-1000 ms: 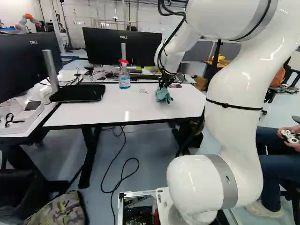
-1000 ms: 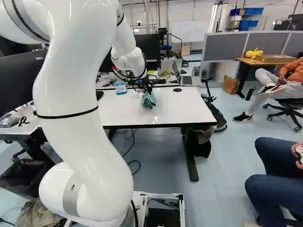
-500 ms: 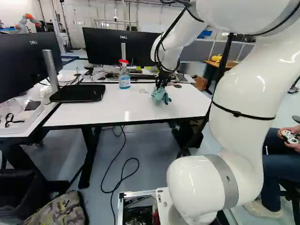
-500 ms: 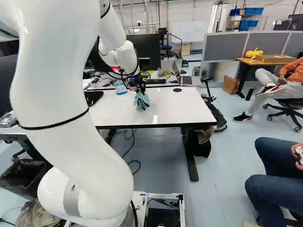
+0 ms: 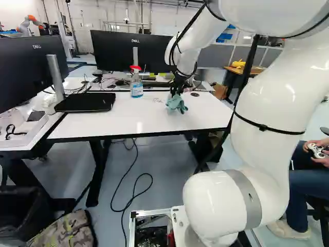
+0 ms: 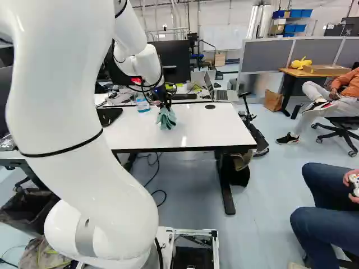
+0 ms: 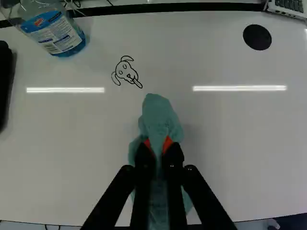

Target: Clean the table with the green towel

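the gripper [image 7: 157, 146] has its fingers pinching the green towel [image 7: 160, 112], an orange pad bearing on the bunched cloth from either side. gripping it by a gathered fold leaves loose cloth spilling ahead of and around the fingertips, presumably so that fabric, and not hard metal, meets the surface. the towel is over the right part of the white table [image 5: 108, 123] in the left base view, low down; whether its lowest folds press on the top i cannot tell.

just ahead of the cloth in the wrist view is a black line drawing of a dog's head [image 7: 127, 73], likely the mark to be wiped off, so the hold seems set up for a stroke across it. the spray bottle [image 5: 136, 85] stands upright near the far edge, probably parked there to be at hand without blocking the wipe. the flat black object and the round black disc [image 7: 257, 37] lie off to the sides of the drawing.

the cleaning looks barely begun or unfinished, as the drawing is whole. the next move calls for light downward pressure and a sweep over the lines; too little cloth under the fingertips could let them scrape.
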Tool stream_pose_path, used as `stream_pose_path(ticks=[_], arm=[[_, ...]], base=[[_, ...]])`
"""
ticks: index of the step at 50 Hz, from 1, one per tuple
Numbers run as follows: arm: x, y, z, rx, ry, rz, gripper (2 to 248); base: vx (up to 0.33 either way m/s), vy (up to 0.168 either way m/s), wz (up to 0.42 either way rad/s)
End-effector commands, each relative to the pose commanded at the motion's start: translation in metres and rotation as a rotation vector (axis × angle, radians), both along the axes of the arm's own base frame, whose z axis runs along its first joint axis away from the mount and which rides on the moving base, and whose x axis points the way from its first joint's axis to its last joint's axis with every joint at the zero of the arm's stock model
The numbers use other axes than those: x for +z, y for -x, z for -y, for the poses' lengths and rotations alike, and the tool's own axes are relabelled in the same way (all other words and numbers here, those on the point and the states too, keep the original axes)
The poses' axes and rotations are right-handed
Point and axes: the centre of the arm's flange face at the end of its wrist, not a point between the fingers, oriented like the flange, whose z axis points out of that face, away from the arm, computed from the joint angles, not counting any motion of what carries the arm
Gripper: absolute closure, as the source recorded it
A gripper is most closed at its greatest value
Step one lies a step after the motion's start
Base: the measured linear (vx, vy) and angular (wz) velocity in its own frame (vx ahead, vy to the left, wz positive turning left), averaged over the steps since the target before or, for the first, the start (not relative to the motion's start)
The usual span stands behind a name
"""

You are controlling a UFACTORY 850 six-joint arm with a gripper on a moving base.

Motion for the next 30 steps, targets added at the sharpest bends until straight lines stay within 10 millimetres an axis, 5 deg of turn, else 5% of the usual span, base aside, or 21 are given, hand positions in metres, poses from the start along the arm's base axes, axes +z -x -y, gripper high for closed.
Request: stream_pose_path(ticks=[30], arm=[[0.006, -0.074, -0.002, -0.019, -0.023, 0.230, 213]], base=[[0.000, 0.000, 0.000]])
